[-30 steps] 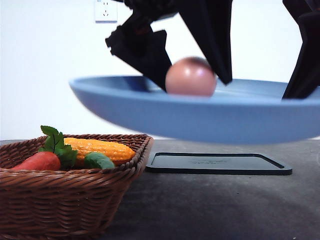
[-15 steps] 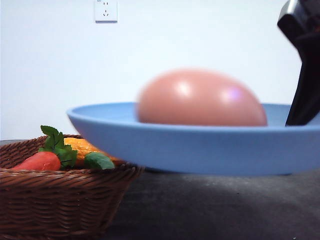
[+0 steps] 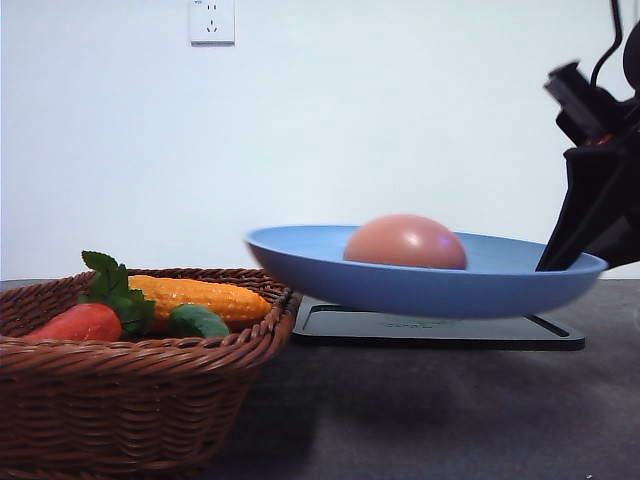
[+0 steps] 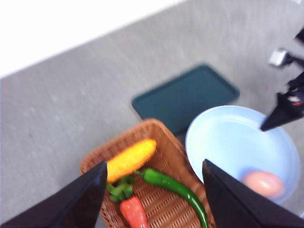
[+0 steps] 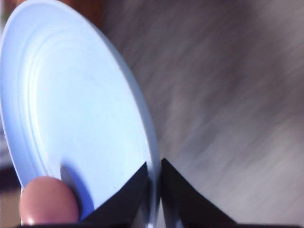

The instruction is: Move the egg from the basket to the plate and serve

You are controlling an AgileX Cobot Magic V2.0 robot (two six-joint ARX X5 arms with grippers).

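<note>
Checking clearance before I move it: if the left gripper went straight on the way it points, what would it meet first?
Most likely the basket and its vegetables, which lie between the open left gripper's fingers; depth is uncertain.

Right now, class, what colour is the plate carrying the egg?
Light blue; the plate shows best in the left wrist view.

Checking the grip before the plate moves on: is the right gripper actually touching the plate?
Touching. The right wrist view shows the right gripper pinching the plate rim between its fingers.
</note>
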